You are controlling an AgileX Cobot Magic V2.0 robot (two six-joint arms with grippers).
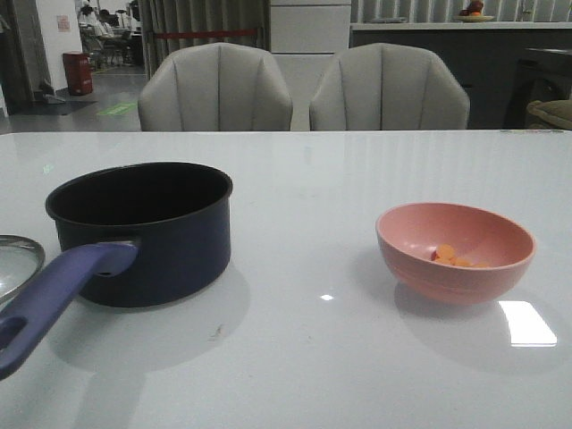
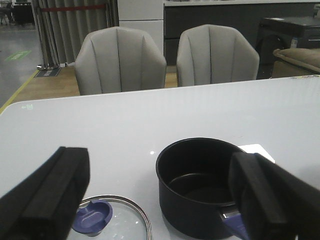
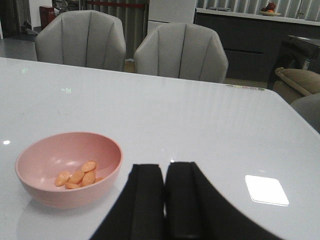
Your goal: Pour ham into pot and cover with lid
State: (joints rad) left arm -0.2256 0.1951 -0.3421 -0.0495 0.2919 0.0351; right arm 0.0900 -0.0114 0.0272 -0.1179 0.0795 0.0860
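A: Layout, front view?
B: White table [image 1: 304,170] fills the frame. Pot [image 1: 152,234] centre-left, uncovered, handle running to the lower-left corner. Pink bowl [image 1: 456,250] right of centre, ham [image 1: 451,256] inside. Lid [image 1: 16,264] flat at the left edge — just beside the handle.
A: Grippers?
B: Left gripper [image 2: 160,192] jaws spread wide, holding nothing. Right gripper [image 3: 165,200] pads slightly apart — empty, near the bowl.

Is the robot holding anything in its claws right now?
No. The left claw is open and empty above the lid and pot; the right claw is nearly shut and empty.
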